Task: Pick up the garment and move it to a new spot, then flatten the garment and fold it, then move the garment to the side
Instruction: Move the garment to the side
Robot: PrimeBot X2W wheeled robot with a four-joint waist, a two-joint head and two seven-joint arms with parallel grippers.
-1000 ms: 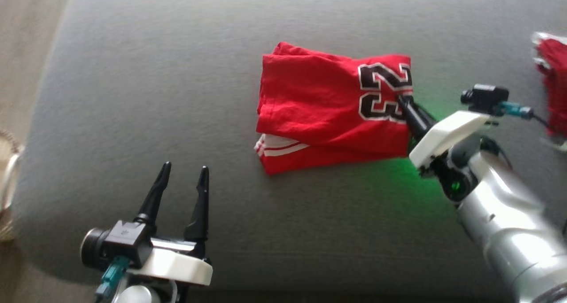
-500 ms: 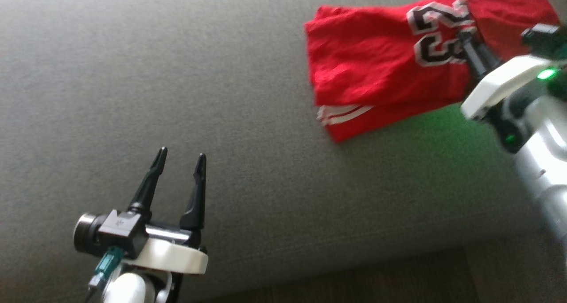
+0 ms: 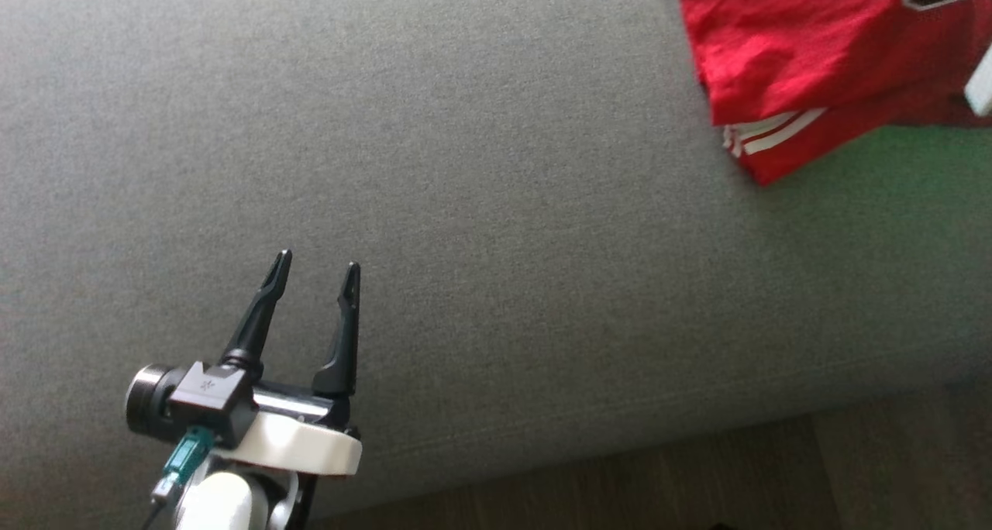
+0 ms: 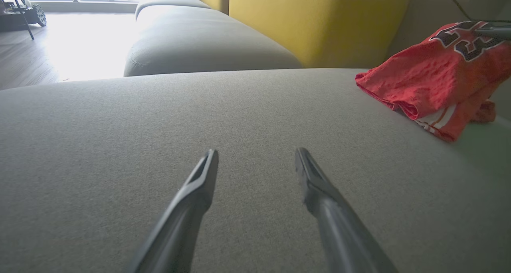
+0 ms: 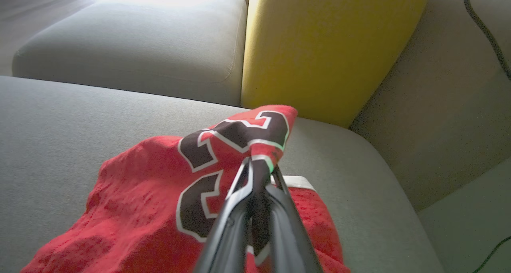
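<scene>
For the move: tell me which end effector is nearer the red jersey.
Right. The right end effector is shut on the red jersey at its number print. The left end effector hovers open over the sofa cushion, apart from it.

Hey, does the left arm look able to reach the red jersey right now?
Probably yes. The left gripper is open, and only bare grey cushion lies between it and the red jersey. It would be a long sideways reach, though, and the right gripper is shut on the jersey's numbered edge.

Garment point(image 3: 775, 49) cropped at head view's top-right corner.
</scene>
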